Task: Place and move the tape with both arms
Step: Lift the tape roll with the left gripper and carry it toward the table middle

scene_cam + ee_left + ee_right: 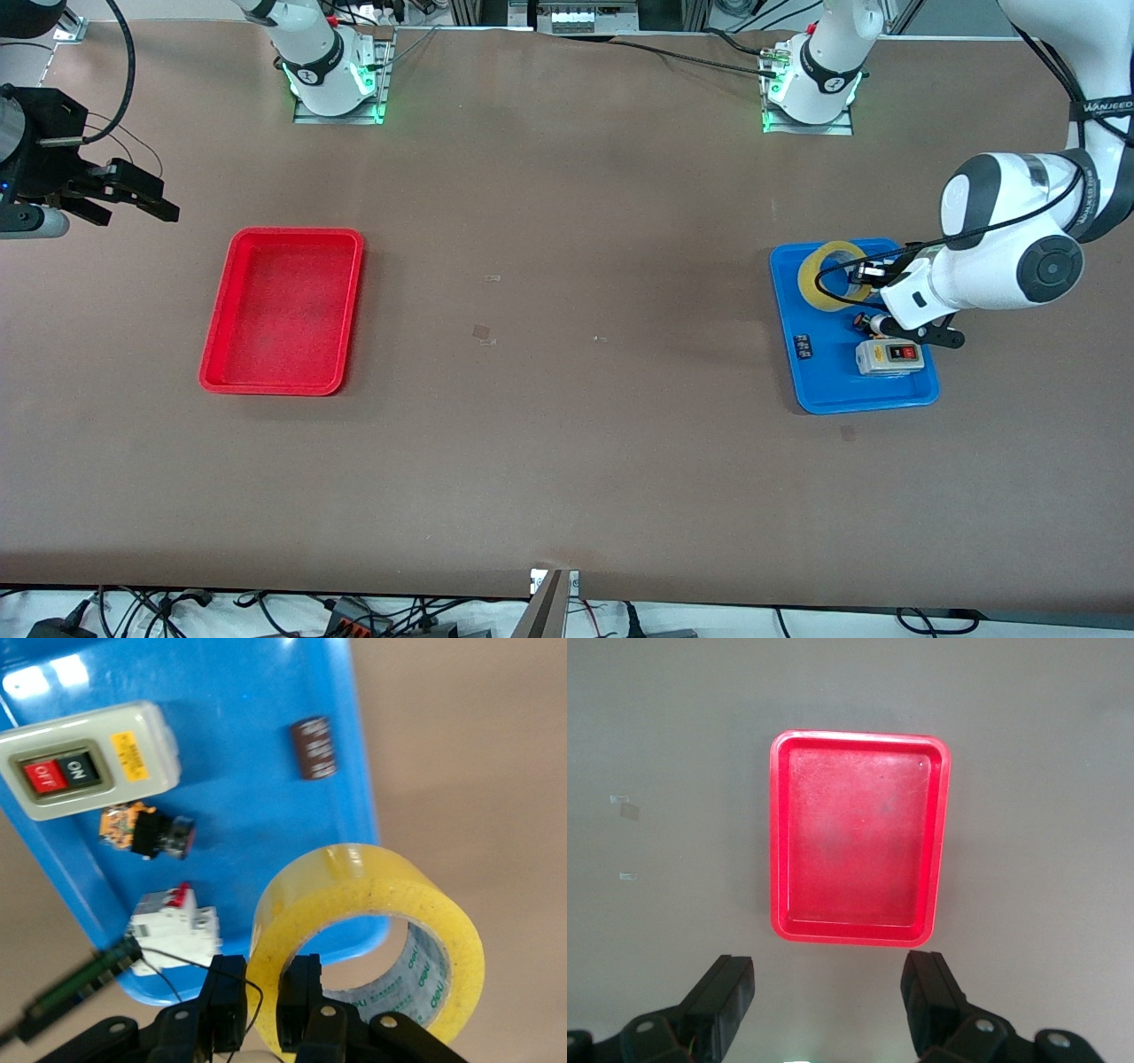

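Nearest the front camera within the blue tray [784,292]: cream switch box [889,357] with red OFF and black ON buttons, hard moulded plastic, rounded corners. Farther up the same tray: small orange-and-black push-button part [142,831], white breaker with red lever [174,923], dark brown ribbed component [314,748] lying flat. Tape [368,926], glossy translucent yellow ring with wide hollow core and printed inner liner, lifted and tilted over the tray corner farthest from that camera, toward the robot bases. Left gripper [263,1003] pinched on the tape's wall, one finger inside the core, one outside; black fingers, matte. Grip thin and off-centre, so roll likely to swing: advisable to raise straight and clear the tray rim before any travel sideways, at slow pace. Right gripper [828,992] waiting high above the red tray [282,311], fingers spread wide; tray shiny plastic, shallow, rounded corners, bare. Table [567,461] brown, matte.
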{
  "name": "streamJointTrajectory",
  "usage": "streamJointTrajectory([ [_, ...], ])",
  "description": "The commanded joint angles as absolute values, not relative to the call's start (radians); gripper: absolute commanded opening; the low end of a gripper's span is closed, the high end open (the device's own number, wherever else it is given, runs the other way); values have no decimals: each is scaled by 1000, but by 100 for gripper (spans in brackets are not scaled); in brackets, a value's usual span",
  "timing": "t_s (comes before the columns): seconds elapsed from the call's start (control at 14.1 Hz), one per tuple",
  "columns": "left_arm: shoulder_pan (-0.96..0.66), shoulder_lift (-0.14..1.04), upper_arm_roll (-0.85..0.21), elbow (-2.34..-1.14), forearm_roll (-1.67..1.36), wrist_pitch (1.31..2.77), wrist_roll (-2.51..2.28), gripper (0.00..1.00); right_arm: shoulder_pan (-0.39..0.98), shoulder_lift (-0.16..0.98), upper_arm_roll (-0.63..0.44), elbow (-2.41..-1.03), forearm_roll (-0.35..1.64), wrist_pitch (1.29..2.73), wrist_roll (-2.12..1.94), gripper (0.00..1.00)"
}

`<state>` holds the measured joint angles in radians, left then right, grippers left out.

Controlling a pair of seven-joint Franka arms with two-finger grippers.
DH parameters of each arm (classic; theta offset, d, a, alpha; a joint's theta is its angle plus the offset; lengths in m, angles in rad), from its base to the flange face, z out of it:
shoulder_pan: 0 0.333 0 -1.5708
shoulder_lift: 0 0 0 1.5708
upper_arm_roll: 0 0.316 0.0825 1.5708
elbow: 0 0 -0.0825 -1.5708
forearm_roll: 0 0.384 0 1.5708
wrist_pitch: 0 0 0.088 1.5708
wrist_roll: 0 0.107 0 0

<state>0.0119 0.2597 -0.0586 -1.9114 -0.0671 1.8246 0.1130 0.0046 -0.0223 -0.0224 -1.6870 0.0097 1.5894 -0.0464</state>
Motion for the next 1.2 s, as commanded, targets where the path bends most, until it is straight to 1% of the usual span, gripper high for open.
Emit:
streamJointTrajectory([
  [0.0,-90,288,-66,-1850,-109,1795,-44,0,3,-25,-20,-1678,11,1592,-49,100],
  [0.28,-244,400,-64,-1703,-199,1798,-317,0,-5,-9,-29,-1674,9,1580,-61,100],
  [0.42,-306,448,-66,-1639,-231,1802,-418,0,3,29,-28,-1672,6,1574,-61,100],
  [0.64,-406,535,-64,-1530,-291,1813,-550,0,2,40,-26,-1671,9,1554,-49,100],
  [0.78,-484,580,-64,-1509,-307,1891,-627,0,2,49,-26,-1669,12,1560,-49,100],
  [0.92,-560,624,-64,-1509,-305,2027,-714,0,2,49,-26,-1669,15,1562,-48,100],
  [1.13,-649,696,-63,-1487,-296,2179,-822,0,3,60,-23,-1669,15,1562,-57,100],
])
